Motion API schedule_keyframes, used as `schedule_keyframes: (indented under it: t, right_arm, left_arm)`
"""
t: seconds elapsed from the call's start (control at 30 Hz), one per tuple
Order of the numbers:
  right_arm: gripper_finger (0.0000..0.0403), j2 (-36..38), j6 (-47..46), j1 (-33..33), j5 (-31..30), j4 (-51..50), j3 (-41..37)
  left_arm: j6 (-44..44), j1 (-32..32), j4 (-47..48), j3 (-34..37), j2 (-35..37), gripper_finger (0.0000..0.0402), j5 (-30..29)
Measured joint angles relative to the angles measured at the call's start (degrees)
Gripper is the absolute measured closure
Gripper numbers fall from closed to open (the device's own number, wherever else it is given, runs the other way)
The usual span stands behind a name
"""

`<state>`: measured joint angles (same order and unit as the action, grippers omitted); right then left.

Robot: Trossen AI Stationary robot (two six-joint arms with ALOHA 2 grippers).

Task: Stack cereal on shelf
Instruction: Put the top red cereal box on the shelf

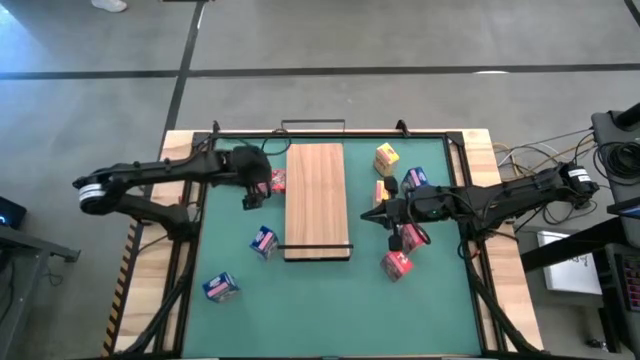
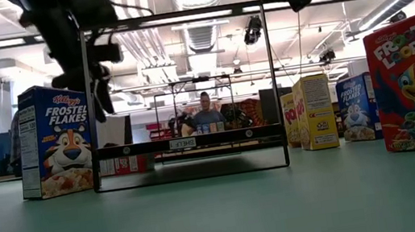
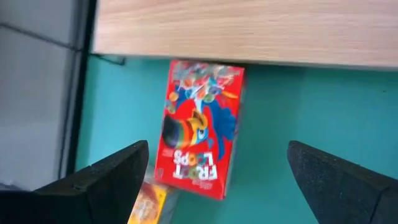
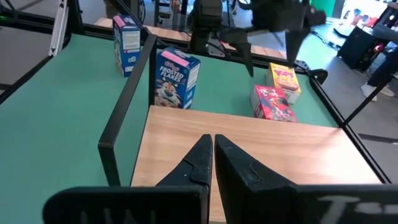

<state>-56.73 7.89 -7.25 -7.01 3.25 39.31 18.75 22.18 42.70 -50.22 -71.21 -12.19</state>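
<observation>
Overhead, small printed cardboard cereal boxes lie scattered on the green mat (image 1: 330,300) of the table around the long light-wood shelf board (image 1: 316,195), which carries none yet; the left gripper (image 1: 252,190) hovers beside a red box (image 1: 277,180), the right gripper (image 1: 378,214) at the board's opposite edge.

Level with the table, a blue Frosted Flakes box (image 2: 53,141) stands upright; beyond is a bright workshop with a person seated.

From the left wrist, fingers (image 3: 109,180) spread wide over the red Froot Loops box (image 3: 199,127) lying flat against the board: probably light, crushable, slick; pinch its long sides.

From the right wrist, fingers (image 4: 199,163) pressed together, empty, over the board.
</observation>
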Motion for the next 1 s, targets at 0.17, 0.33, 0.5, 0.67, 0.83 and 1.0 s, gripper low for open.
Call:
schedule_keyframes:
  t: [0.17, 0.33, 0.5, 0.67, 0.83, 1.0]
  right_arm:
    - [0.0394, 0.0, 0.3, 0.0, 0.0, 0.0, 0.0]
    - [0.0394, 0.0, 0.3, 0.0, 0.0, -0.6, 0.0]
    - [0.0394, 0.0, 0.3, 0.0, -0.1, -1.2, 0.0]
    - [0.0394, 0.0, 0.6, 0.0, -0.1, -1.3, 0.0]
    - [0.0394, 0.0, 0.7, 0.0, -0.4, -1.3, 0.0]
    - [0.0394, 0.0, 0.7, 0.0, -0.6, -1.2, 0.0]
  left_arm:
    - [4.8, 8.5, -0.6, 0.2, -3.8, 0.0035, 6.0]
    - [7.4, 12.7, -4.8, 0.2, -6.9, 0.0035, 7.2]
    - [8.7, 13.0, -3.6, -1.3, -9.0, 0.0035, 7.2]
    - [8.6, 13.0, -2.1, -1.6, -9.8, 0.0021, 7.2]
    - [6.6, 12.9, -3.4, -1.6, -9.7, 0.0012, 3.3]
    - [5.5, 13.0, -1.3, -2.2, -9.8, 0.0035, 0.6]
